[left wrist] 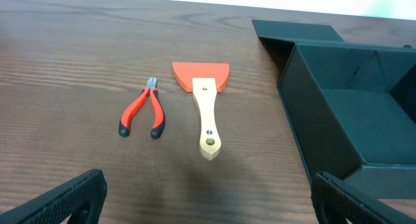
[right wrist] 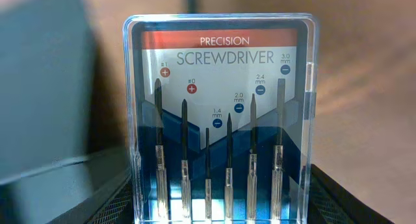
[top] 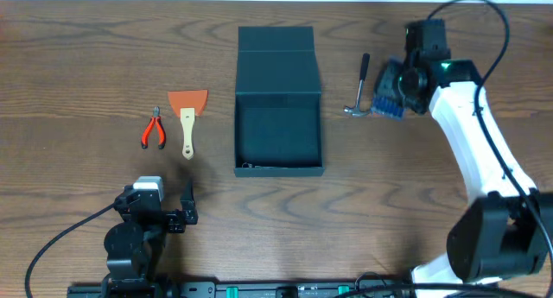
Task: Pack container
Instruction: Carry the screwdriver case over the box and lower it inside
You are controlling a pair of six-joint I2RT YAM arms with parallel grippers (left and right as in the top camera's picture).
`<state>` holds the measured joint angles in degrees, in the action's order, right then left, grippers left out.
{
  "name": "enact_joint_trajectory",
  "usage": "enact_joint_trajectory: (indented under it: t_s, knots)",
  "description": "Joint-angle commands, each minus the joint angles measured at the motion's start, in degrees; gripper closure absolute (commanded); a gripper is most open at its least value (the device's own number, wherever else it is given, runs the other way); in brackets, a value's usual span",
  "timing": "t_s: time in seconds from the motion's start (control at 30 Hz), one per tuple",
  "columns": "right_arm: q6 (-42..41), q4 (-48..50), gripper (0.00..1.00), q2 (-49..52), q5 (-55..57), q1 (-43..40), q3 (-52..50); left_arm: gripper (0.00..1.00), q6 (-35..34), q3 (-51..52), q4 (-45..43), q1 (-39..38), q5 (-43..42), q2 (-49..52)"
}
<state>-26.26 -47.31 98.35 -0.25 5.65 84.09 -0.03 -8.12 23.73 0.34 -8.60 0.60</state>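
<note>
Teal-green cardboard container (top: 278,125), lid open, at mid-table, with 3 tools laid out around it.
Nearest: left gripper (left wrist: 211,208), jaws spread wide and holding nothing, over the wooden table (top: 78,82). Beyond it, left of the container: red-handled pliers (left wrist: 143,110) and, beside them but not touching, an orange-bladed scraper (left wrist: 205,107) with a pale wooden handle. Container: upright, flap laid back on its far side. Far right: black-handled hammer (top: 359,86), just beside the right gripper (right wrist: 218,198), which clamps a clear case (right wrist: 218,107) of 6 precision screwdrivers.
</note>
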Motion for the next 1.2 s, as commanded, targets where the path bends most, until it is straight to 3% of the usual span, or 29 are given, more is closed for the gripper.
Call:
enact_joint_trajectory:
  t_s: [0.0, 0.33, 0.5, 0.83, 1.17]
  knots:
    - [-0.11, -0.24, 0.59, -2.25, -3.45, 4.87, 3.34, 0.02, -0.07, 1.16, 0.0, 0.35, 0.31, -0.26]
    - [-8.28, 0.26, 0.58, -1.55, 3.48, 23.71, 3.87, 0.02, -0.07, 1.16, 0.0, 0.35, 0.31, -0.26]
    - [-9.94, 0.24, 0.58, 1.31, 4.57, 28.61, 3.87, 0.01, -0.07, 1.16, 0.0, 0.35, 0.31, -0.26]
    - [-9.97, -1.42, 0.58, 10.6, 4.52, 29.68, 3.87, 0.02, -0.07, 1.16, 0.0, 0.35, 0.31, -0.26]
    - [-11.28, -3.89, 0.59, 12.48, 7.74, 29.68, 3.87, 0.01, -0.07, 1.16, 0.0, 0.35, 0.31, -0.26]
